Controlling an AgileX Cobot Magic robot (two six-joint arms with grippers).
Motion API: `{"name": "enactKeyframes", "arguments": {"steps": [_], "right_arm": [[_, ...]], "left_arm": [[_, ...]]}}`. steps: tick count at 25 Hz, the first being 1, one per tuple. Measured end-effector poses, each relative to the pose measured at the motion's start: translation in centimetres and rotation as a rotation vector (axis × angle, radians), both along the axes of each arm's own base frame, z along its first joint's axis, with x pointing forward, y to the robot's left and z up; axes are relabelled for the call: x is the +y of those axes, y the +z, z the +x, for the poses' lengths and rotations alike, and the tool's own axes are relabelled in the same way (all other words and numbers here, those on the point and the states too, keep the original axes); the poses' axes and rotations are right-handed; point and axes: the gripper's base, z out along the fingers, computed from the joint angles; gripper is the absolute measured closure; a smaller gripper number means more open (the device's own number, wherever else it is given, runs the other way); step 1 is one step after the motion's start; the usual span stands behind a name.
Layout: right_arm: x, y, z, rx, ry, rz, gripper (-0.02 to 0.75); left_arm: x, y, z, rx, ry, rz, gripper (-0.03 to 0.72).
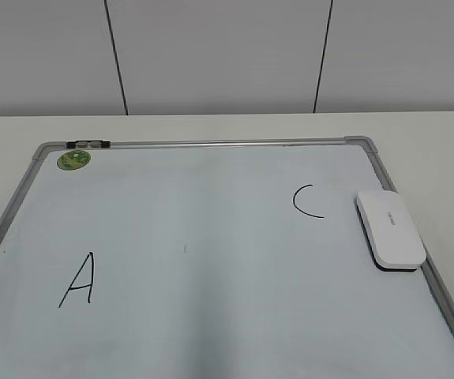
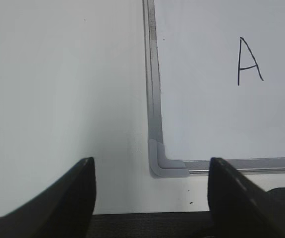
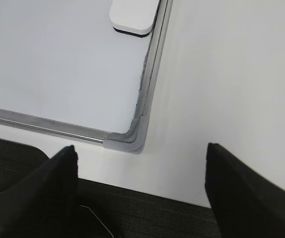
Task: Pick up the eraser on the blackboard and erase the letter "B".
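Note:
The white eraser (image 1: 391, 228) lies flat on the blackboard (image 1: 211, 205), against its right frame, just right of a black "C" (image 1: 306, 200). The eraser's near end also shows in the right wrist view (image 3: 134, 15). A black "A" (image 1: 79, 280) is at the board's left and also shows in the left wrist view (image 2: 249, 60). No letter "B" shows; only a faint mark (image 1: 185, 248) is at the board's middle. My left gripper (image 2: 149, 171) is open and empty over the board's near left corner. My right gripper (image 3: 141, 158) is open and empty over the near right corner. Neither gripper shows in the exterior view.
The board lies on a white table (image 1: 416, 130) with a grey panelled wall behind. A green sticker (image 1: 73, 159) and a black clip (image 1: 88, 144) are at the board's far left corner. The table's front edge and dark floor (image 3: 147, 213) lie under both grippers.

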Motion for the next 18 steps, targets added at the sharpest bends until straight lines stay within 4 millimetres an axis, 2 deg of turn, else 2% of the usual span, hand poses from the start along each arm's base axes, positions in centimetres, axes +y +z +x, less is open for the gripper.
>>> {"name": "enactKeyframes", "arguments": {"steps": [8,12,18], "right_arm": [[0.0,0.0,0.0,0.000,0.000,0.000,0.146],[-0.3,0.0,-0.3,-0.023,-0.031,0.008,0.146],[-1.2,0.3,-2.0,-0.132,-0.189,0.033,0.146]], "left_arm": [[0.0,0.0,-0.2,-0.013,0.000,0.000,0.176],[0.0,0.2,-1.3,-0.088,-0.013,-0.001,0.177],[0.0,0.4,-3.4,-0.220,-0.019,-0.003,0.185]]}}
